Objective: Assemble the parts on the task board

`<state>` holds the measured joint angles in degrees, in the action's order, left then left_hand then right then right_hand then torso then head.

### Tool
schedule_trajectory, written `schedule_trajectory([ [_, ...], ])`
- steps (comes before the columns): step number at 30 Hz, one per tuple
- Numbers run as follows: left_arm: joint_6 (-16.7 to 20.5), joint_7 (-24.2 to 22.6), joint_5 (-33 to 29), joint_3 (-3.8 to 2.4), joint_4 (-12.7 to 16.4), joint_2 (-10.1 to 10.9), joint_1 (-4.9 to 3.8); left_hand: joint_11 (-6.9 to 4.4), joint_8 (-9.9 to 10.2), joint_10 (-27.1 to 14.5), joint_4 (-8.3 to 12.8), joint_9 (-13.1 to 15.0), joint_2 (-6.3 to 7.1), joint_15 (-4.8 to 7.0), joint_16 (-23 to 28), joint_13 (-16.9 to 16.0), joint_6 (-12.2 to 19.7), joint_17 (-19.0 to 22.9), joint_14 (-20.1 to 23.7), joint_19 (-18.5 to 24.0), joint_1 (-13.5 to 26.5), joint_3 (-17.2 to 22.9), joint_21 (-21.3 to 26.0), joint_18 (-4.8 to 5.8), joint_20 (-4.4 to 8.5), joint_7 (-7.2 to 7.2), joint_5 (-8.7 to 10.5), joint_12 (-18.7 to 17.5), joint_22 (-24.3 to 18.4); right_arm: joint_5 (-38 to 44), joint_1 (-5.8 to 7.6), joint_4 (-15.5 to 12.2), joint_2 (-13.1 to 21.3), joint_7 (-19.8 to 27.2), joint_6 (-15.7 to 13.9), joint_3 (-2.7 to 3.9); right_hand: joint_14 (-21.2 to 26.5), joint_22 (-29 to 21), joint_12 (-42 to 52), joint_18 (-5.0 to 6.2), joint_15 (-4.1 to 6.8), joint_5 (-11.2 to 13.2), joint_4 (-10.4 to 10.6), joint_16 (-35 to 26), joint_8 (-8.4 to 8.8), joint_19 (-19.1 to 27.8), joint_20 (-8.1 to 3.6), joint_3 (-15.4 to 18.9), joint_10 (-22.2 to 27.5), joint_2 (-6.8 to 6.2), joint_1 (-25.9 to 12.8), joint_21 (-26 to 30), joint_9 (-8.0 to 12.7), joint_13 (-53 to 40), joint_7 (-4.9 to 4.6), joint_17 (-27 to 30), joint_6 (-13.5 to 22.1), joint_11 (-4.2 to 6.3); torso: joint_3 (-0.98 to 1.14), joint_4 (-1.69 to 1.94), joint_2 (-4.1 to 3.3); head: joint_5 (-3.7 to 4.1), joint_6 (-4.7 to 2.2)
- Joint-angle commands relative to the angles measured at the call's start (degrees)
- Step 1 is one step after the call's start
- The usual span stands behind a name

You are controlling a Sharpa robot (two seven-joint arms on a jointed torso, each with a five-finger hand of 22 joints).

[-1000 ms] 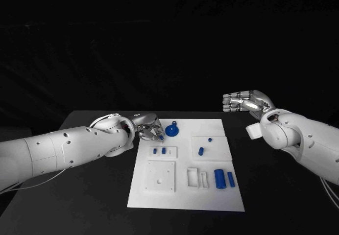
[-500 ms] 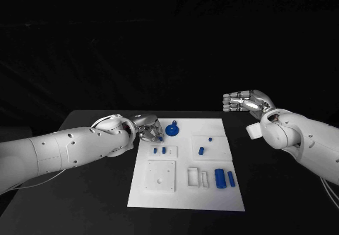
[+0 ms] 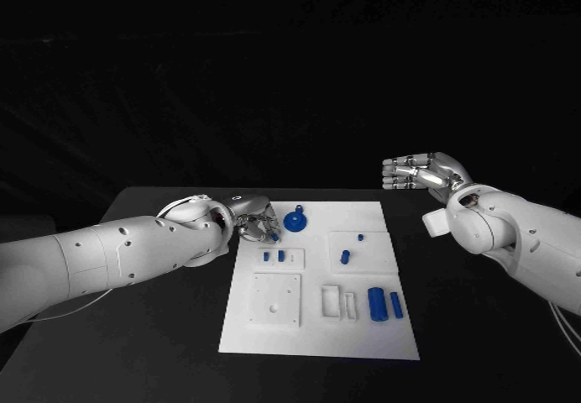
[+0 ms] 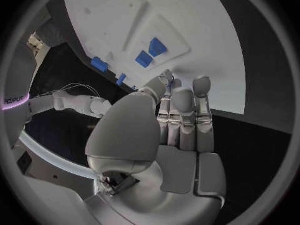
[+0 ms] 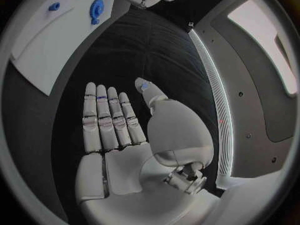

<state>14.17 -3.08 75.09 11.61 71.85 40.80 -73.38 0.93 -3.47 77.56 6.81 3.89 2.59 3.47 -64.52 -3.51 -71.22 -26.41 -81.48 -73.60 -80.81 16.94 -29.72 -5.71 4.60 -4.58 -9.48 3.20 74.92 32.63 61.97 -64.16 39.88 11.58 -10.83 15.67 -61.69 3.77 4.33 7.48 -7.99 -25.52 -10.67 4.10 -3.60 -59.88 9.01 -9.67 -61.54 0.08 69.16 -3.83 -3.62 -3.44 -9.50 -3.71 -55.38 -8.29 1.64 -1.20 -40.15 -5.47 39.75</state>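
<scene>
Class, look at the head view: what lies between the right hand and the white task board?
Only bare black table lies between the right hand and the task board, as the head view shows.

Blue parts (image 3: pixel 377 306) on white task board (image 3: pixel 363 342)

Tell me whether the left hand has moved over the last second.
Yes, slightly. In the head view the left hand has dipped a little, staying near the task board's far left edge beside the round blue part.
</scene>
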Motion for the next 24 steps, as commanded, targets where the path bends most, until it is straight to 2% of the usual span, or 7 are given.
schedule_trajectory([
  [1, -0.9, 0.1, 0.6, -0.02, 0.0, -0.2, 0.06, 0.02, -0.2, 0.1, 0.3, 0.1, -0.04, 0.09, -0.2, 0.0, -0.1, 0.1, 0.2, 0.3, -0.2, 0.0, -0.3, -0.42, -0.11, -0.08, 0.08, 0.2, 1.1, 0.4, -0.01, -0.1, -0.1, 0.4, 0.7, 0.02, 0.2, -0.1, -0.1, 0.87, 0.01, -0.3, 0.0, -0.3, 0.03, 0.0, -0.04, -0.2, 0.1, -0.10, -0.2, 0.0, 0.0, 0.1, -0.14, 0.1, -0.3, -0.02, 0.00, 0.02, 0.01, 0.09, 0.12],
  [10, -1.2, 0.2, 0.6, 0.00, -0.1, -0.4, 0.06, 0.01, -0.2, 0.1, 0.3, 0.1, -0.06, 0.07, -0.2, 0.0, -0.1, 0.1, 0.2, 0.4, -0.2, -0.1, -0.3, -0.43, -0.15, -0.07, 0.21, 0.2, 1.1, 0.4, -0.01, 0.0, -0.1, 0.4, 0.8, 0.02, 0.2, -0.1, -0.1, 0.87, 0.02, -0.2, 0.2, -0.3, 0.05, 0.0, -0.02, -0.4, 0.1, -0.16, -0.2, 0.0, 0.0, 0.1, -0.14, 0.1, -0.3, -0.01, -0.01, 0.02, 0.00, 0.16, 0.16],
  [12, -1.3, 0.2, 0.6, 0.00, -0.1, -0.5, 0.07, 0.02, -0.2, 0.0, 0.2, 0.1, -0.08, 0.06, -0.2, 0.0, -0.1, 0.1, 0.2, 0.4, -0.2, -0.1, -0.3, -0.44, -0.17, -0.07, 0.30, 0.2, 1.1, 0.4, -0.01, 0.0, -0.1, 0.4, 0.8, 0.02, 0.2, -0.1, -0.1, 0.87, 0.02, -0.2, 0.2, -0.3, 0.05, 0.0, -0.02, -0.4, 0.1, -0.16, -0.2, 0.0, 0.0, 0.1, -0.14, 0.1, -0.3, -0.01, -0.02, 0.01, -0.01, 0.05, 0.58],
  [16, -1.4, 0.2, 0.5, 0.00, 0.0, -0.5, 0.07, 0.02, -0.2, 0.0, 0.2, 0.1, -0.08, 0.06, -0.2, 0.0, -0.1, 0.1, 0.2, 0.4, -0.2, -0.1, -0.3, -0.44, -0.17, -0.07, 0.30, 0.2, 1.1, 0.4, -0.01, 0.0, -0.1, 0.4, 0.8, 0.02, 0.2, -0.1, -0.1, 0.87, 0.02, -0.2, 0.2, -0.3, 0.05, 0.0, -0.02, -0.4, 0.1, -0.16, -0.2, 0.0, 0.0, 0.1, -0.14, 0.1, -0.3, -0.01, -0.02, 0.02, 0.00, 0.10, 0.39],
  [17, -1.4, 0.2, 0.5, 0.00, 0.0, -0.6, 0.07, 0.03, -0.2, 0.0, 0.2, 0.1, -0.12, 0.05, -0.2, 0.0, 0.0, 0.1, 0.3, 0.4, -0.2, -0.1, -0.3, -0.44, -0.18, -0.08, 0.32, 0.2, 1.1, 0.4, -0.01, 0.0, -0.1, 0.4, 0.8, 0.02, 0.2, -0.1, -0.1, 0.87, 0.02, -0.2, 0.2, -0.3, 0.05, 0.0, -0.02, -0.4, 0.1, -0.16, -0.2, 0.0, 0.0, 0.1, -0.14, 0.1, -0.3, -0.01, -0.02, 0.03, -0.01, 0.18, 0.11],
  [21, -1.6, 0.2, 0.5, 0.00, 0.0, -0.7, 0.07, 0.05, -0.2, -0.1, 0.2, 0.1, -0.13, 0.03, -0.2, 0.0, 0.0, 0.1, 0.3, 0.5, -0.2, -0.2, -0.3, -0.44, -0.19, -0.08, 0.36, 0.2, 1.1, 0.4, -0.01, 0.0, -0.2, 0.4, 0.9, 0.02, 0.2, -0.1, -0.1, 0.87, 0.02, -0.2, 0.2, -0.3, 0.05, 0.0, -0.02, -0.4, 0.1, -0.16, -0.2, 0.0, 0.0, 0.1, -0.14, 0.1, -0.3, -0.01, -0.03, 0.00, 0.01, 0.13, 0.57],
  [24, -1.8, 0.3, 0.5, 0.00, 0.0, -0.8, 0.07, 0.05, -0.2, -0.1, 0.2, 0.1, -0.13, 0.03, -0.2, 0.0, 0.0, 0.1, 0.3, 0.5, -0.2, -0.2, -0.3, -0.44, -0.19, -0.08, 0.36, 0.2, 1.1, 0.4, -0.01, 0.0, -0.2, 0.4, 0.9, 0.02, 0.2, -0.1, -0.1, 0.87, 0.02, -0.2, 0.2, -0.3, 0.05, 0.0, -0.02, -0.4, 0.1, -0.16, -0.2, 0.0, 0.0, 0.1, -0.14, 0.1, -0.3, -0.01, 0.00, 0.02, -0.01, 0.20, 0.50],
])
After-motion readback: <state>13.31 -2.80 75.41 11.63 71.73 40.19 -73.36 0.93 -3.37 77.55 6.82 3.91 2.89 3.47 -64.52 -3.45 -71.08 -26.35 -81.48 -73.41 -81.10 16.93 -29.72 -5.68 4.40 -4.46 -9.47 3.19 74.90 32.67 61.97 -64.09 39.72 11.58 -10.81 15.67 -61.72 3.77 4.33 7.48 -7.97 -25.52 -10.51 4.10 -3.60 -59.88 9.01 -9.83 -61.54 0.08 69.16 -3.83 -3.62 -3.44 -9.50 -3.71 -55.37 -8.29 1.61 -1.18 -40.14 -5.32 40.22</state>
